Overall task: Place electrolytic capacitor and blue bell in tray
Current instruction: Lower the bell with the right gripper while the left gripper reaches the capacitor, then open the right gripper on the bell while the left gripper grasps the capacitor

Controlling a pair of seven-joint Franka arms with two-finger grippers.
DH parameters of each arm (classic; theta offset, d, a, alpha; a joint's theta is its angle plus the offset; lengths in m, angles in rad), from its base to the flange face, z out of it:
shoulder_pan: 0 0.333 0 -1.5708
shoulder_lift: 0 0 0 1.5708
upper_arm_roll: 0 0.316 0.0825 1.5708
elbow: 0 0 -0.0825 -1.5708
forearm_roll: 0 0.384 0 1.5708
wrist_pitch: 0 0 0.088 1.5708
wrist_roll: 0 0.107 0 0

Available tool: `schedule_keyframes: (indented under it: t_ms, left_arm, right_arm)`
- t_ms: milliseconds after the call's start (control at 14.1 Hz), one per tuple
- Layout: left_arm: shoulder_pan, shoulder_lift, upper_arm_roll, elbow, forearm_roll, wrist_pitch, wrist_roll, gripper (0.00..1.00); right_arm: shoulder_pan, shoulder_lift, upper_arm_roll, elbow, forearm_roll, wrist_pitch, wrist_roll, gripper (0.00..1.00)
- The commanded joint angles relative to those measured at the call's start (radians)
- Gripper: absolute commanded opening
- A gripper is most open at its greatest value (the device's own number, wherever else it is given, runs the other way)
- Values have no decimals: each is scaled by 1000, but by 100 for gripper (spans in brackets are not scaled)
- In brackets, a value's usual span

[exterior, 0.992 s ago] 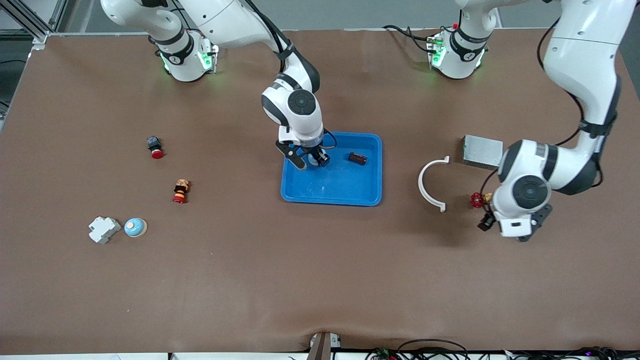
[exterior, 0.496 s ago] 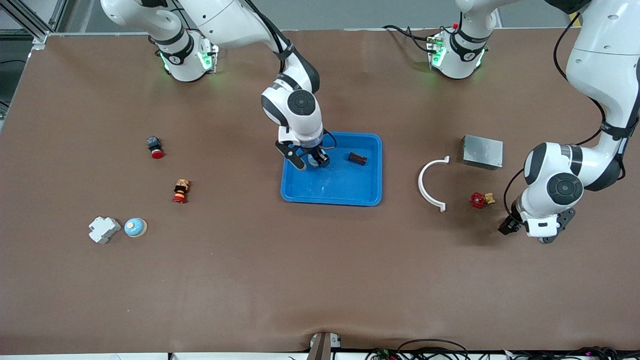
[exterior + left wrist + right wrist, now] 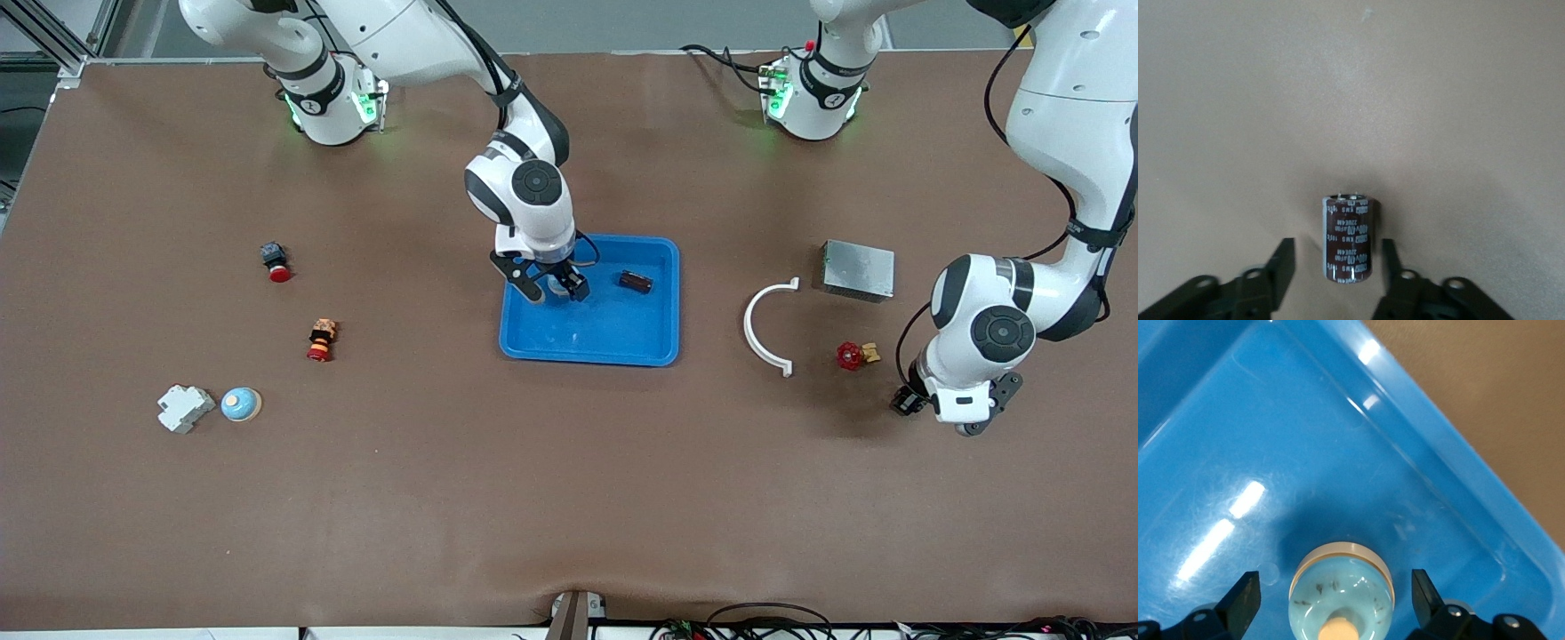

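The bright blue tray lies mid-table. My right gripper is low in the tray's corner toward the right arm's base. It is open around a light blue bell with a beige knob that rests on the tray floor, with gaps on both sides. A dark brown cylinder lies in the tray. My left gripper is low over the table near a red valve. In the left wrist view it is open around a dark brown electrolytic capacitor on the table, without touching it.
A red valve, a white curved clip and a grey metal box lie toward the left arm's end. Toward the right arm's end are a red push button, an orange-red button, a white breaker and another blue bell.
My left arm has swung away from the red valve toward its own end of the table and then almost stopped. My right gripper stays in the tray corner.
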Motion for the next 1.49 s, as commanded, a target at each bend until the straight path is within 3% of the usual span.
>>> schedule_keyframes:
  t_ms: [0, 71, 142, 283, 567, 850, 1204, 1416]
  left_arm:
    - [16, 15, -10, -6, 75, 47, 8, 22]
    - [22, 13, -10, -9, 100, 54, 8, 5]
    - [24, 12, -10, -8, 103, 54, 7, 0]
    - [13, 1, -18, -5, 102, 52, 0, 0]
    - [15, -43, -83, -40, 95, 46, -15, 0]
    - [15, -108, -234, -68, 89, -98, -118, 0]
    - [6, -125, -449, -58, 89, -245, -298, 0]
    - [-103, -109, -484, -52, 88, -245, -456, 0]
  right_arm:
    - [-20, -30, -11, 86, -22, -203, -45, 100]
    - [-45, -64, -11, 97, -27, -301, -108, 100]
    - [-58, -105, -14, 96, -44, -369, -180, 100]
    - [-121, -185, -42, 91, -81, -471, -305, 100]
    - [-360, -308, -42, 85, -87, -569, -716, 100]
    - [-561, -365, -42, 76, -122, -568, -1049, 100]
    - [-744, -357, -42, 74, -144, -490, -1355, 100]
    - [-839, -349, -39, 60, -133, -419, -1502, 100]
